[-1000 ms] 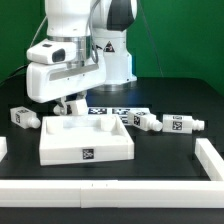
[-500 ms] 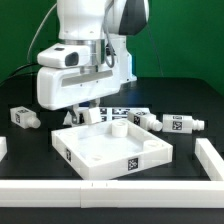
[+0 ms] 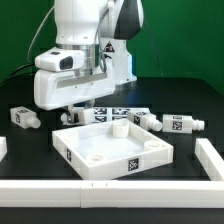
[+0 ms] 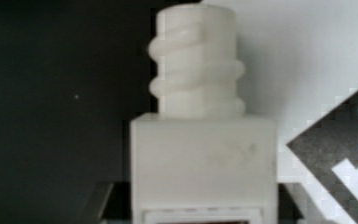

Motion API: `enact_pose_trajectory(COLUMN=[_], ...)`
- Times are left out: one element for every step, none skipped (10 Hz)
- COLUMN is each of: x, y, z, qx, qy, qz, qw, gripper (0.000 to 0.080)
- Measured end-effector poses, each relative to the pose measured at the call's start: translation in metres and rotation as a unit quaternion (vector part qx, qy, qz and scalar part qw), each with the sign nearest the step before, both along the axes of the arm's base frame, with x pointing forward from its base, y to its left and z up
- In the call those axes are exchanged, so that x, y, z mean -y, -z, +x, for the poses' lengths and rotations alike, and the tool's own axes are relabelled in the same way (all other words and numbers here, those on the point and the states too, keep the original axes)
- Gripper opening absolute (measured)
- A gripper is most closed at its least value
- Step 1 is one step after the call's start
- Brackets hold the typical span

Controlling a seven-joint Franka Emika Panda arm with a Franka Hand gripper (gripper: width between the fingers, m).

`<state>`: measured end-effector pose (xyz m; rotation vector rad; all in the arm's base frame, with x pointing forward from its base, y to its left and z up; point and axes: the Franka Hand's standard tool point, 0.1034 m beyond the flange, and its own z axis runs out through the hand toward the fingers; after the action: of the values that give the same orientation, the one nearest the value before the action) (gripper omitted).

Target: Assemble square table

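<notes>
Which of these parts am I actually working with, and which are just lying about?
Job:
table top
held leg
three loose legs

Lying about:
marker board
white bar along the front

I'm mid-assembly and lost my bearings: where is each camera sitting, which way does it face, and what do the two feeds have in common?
Exterior view: a camera a little above the table, facing the arm across the square top; arm and hand show.
Wrist view: on the wrist, looking along the hand at a threaded leg that fills the frame; barely any hand shows.
Shared: that leg, apparently gripped, seen under the hand in the exterior view.
</notes>
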<state>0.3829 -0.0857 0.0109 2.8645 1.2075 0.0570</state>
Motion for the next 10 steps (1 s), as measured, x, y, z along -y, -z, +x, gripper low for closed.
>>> enact_pose_trajectory(x=[0.003, 0.002, 0.002, 0.002, 0.001, 0.0, -0.003, -0.012, -0.018, -0.021], y=[0.0, 0.0, 0.0, 0.001, -0.001, -0.016, -0.03, -0.042, -0.05, -0.054], z=[-0.001, 0.0, -0.001, -0.001, -0.001, 0.011, 0.025, 0.044, 0.063, 0.088], qx=[0.0, 0.0, 0.0, -0.001, -0.02, -0.041, -0.042, -0.049, -0.056, -0.062], qy=[0.002, 0.001, 0.001, 0.001, 0.016, 0.031, 0.043, 0.057, 0.056, 0.051], qz=[0.0, 0.0, 0.0, 0.0, 0.003, 0.003, 0.001, -0.002, -0.003, -0.005], qw=[1.0, 1.0, 1.0, 1.0, 1.0, 0.999, 0.998, 0.997, 0.997, 0.997], gripper=[0.0265, 0.0273, 0.0273, 0.0451, 0.06, 0.06, 0.0634, 0.0647, 0.0647, 0.0649])
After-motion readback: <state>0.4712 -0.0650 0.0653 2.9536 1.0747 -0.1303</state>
